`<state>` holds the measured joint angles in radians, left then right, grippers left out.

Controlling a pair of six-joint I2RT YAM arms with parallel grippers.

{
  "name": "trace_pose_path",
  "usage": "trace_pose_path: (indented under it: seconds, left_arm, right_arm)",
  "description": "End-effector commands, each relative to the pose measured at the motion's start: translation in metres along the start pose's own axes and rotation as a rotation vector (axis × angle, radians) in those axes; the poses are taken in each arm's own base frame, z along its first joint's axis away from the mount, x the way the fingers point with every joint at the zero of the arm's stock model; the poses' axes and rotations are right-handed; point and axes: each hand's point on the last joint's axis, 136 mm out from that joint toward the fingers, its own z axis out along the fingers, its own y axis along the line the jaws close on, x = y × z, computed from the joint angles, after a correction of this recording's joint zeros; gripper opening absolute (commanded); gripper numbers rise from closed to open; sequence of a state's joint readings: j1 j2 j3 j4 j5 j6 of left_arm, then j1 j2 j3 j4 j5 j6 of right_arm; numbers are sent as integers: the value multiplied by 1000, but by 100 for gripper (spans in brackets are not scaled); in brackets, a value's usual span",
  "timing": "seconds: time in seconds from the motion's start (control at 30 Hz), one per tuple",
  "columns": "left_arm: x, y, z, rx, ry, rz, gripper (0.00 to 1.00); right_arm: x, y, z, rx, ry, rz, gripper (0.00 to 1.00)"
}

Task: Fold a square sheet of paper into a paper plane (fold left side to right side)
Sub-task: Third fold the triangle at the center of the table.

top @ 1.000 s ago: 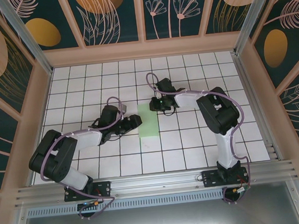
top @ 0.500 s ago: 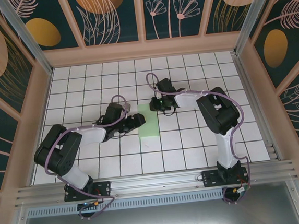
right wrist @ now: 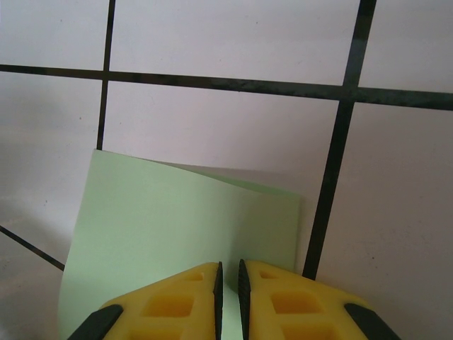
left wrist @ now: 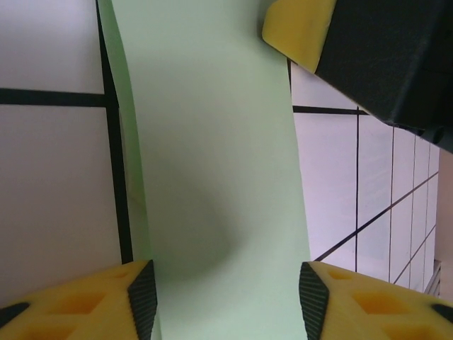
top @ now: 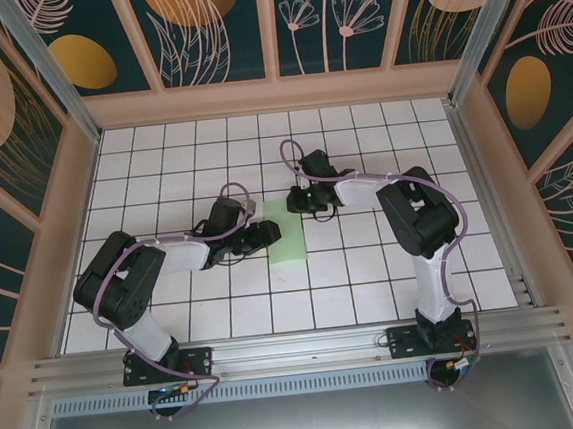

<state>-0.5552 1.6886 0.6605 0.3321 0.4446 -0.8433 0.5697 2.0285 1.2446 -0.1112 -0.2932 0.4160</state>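
- Near the middle of the tiled table [top: 371, 267]: the square sheet of paper [top: 289, 239], lying as a narrow pale green strip, long side running away from the arm bases.
- In the right wrist view, the far end of the sheet [right wrist: 177, 219] with its top layer lifting slightly off the tile.
- At the strip's left edge: the left pincer [top: 266, 234], reached in low by the left arm [top: 160, 258], which is bent sharply at the elbow.
- Seen from the left wrist: left pincer [left wrist: 225, 283] with yellow fingers [left wrist: 134, 297] well apart, the bowed sheet [left wrist: 212, 177] filling the gap between them.
- At the strip's far right corner: the right pincer [top: 304, 205], with the right arm [top: 406, 204] folded over and stretched leftward.
- Right pincer [right wrist: 228, 280] almost together, just a thin slit left, tips on the sheet's surface; impossible to tell whether paper sits in the slit.
- Strip's left edge covered by the left pincer from above; near end cut off in both wrist views.
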Motion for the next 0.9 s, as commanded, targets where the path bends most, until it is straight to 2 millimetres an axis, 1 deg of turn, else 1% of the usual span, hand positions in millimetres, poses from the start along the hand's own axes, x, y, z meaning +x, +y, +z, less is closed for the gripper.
trace_pose_path:
  seconds: [0.0,0.2,0.4,0.5,0.73,0.8,0.87]
  left_arm:
    - [-2,-5,0,-1,-3,10,55]
    - [-1,-1,-4,-22,-10,8,51]
    - [-2,-6,-9,-11,-25,6,48]
    - [-4,-8,-12,-10,-38,5,44]
    - [-1,-8,-12,-7,-33,6,31]
    - [-1,-8,-12,-6,-32,2,25]
    - [0,-8,-12,-4,-30,-1,16]
  right_arm:
    - [15,-10,4,24,42,-6,18]
    - [15,-11,5,28,41,-9,19]
    - [15,-12,5,30,41,-9,19]
    - [15,-12,5,30,41,-10,19]
    - [15,-12,5,31,40,-11,20]
    - [13,-10,3,28,34,-16,20]
    - [9,-8,0,21,15,-27,22]
